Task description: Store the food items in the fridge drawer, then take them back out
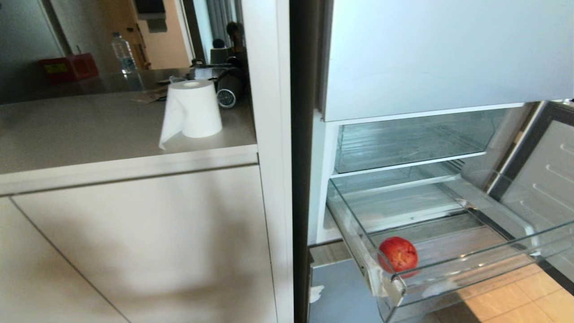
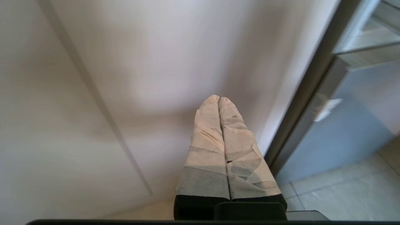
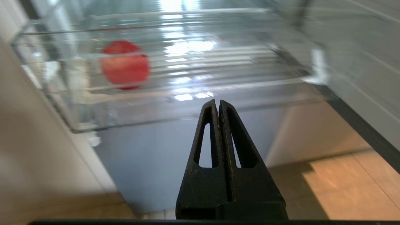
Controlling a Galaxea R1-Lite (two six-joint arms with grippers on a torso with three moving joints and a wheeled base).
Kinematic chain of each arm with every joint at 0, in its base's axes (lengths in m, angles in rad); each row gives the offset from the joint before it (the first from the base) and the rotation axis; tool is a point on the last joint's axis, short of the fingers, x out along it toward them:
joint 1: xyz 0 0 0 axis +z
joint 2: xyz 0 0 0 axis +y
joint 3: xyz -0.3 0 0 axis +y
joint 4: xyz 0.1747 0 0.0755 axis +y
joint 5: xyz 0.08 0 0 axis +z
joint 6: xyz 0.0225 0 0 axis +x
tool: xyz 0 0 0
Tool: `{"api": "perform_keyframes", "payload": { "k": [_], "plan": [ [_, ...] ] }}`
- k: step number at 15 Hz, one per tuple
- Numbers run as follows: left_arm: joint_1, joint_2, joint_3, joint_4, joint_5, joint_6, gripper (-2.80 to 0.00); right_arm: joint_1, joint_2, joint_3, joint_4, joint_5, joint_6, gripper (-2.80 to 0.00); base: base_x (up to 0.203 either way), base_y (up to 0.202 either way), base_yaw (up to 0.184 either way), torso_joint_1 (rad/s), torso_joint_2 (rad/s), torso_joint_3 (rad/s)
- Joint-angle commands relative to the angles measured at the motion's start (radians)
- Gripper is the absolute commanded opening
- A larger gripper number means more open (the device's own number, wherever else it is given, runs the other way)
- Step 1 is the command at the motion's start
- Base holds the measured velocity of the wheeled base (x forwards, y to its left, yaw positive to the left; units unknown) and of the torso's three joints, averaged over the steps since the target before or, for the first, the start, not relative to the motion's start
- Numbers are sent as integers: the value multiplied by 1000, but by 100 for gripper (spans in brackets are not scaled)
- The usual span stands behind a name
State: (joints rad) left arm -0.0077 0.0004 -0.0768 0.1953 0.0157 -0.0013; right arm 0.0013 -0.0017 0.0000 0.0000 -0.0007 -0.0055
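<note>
**Still parked: both arms low, one fruit waiting in the open drawer**

Presently the wide, shallow clear-plastic fridge drawer (image 1: 453, 262) stands pulled out from the open fridge, and a single round orange-red fruit (image 1: 398, 254) rests on its ribbed floor in the front corner nearest the pale cabinet panel (image 1: 148, 251), just behind the thick transparent front wall. No second fruit can be seen in any view. The black right gripper (image 3: 217, 103) hangs below and in front of the drawer, fingers clenched together on nothing. The tape-wrapped left gripper (image 2: 218, 99) points at the cabinet panel beside the fridge's dark edge, its fingers likewise pressed together and empty. Neither arm appears in the head view.

Risks, as judged from this arrangement:
- The fruit sits tight in the corner, so fingers descending around it could strike the front wall or side wall before they close.
- A round, smooth fruit on ribbed plastic may roll away if nudged off-centre.
- Rising from underneath, the right gripper could knock the drawer's front lip.
- Fingers that stay clenched on arrival would merely push the fruit.

A white paper roll (image 1: 193, 110) stands on the counter, well apart.
</note>
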Motion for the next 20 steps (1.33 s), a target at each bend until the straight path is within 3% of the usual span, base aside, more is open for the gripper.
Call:
{"api": "perform_keyframes", "payload": {
  "k": [1,4,7,10,13,15,18,20],
  "plan": [
    [0,0,0,1,1,0,-280,-1,3,0,-2,3,-8,-280,-1,-9,155,2,5,-3],
    [0,0,0,1,0,0,-280,-2,93,0,-2,3,-7,-280,1,-3,73,2,2,2],
    [0,0,0,1,0,0,-280,0,320,-1,-54,4,-2,-280,0,0,0,0,0,0],
    [0,0,0,1,1,0,-280,-5,649,-34,-308,0,-3,-280,0,0,0,0,0,0],
    [0,0,0,1,0,0,-280,-16,981,-217,-422,-16,-5,-280,0,0,0,0,0,0],
    [0,0,0,1,0,0,-280,-20,1145,-430,-387,-23,-1,-280,0,0,0,0,0,0],
    [0,0,0,1,0,0,-280,4,1317,-686,-142,-23,20,-280,0,0,0,0,0,0],
    [0,0,0,1,1,0,-280,45,1417,-785,-43,-23,28,-280,0,0,0,0,0,0]
  ]
}}
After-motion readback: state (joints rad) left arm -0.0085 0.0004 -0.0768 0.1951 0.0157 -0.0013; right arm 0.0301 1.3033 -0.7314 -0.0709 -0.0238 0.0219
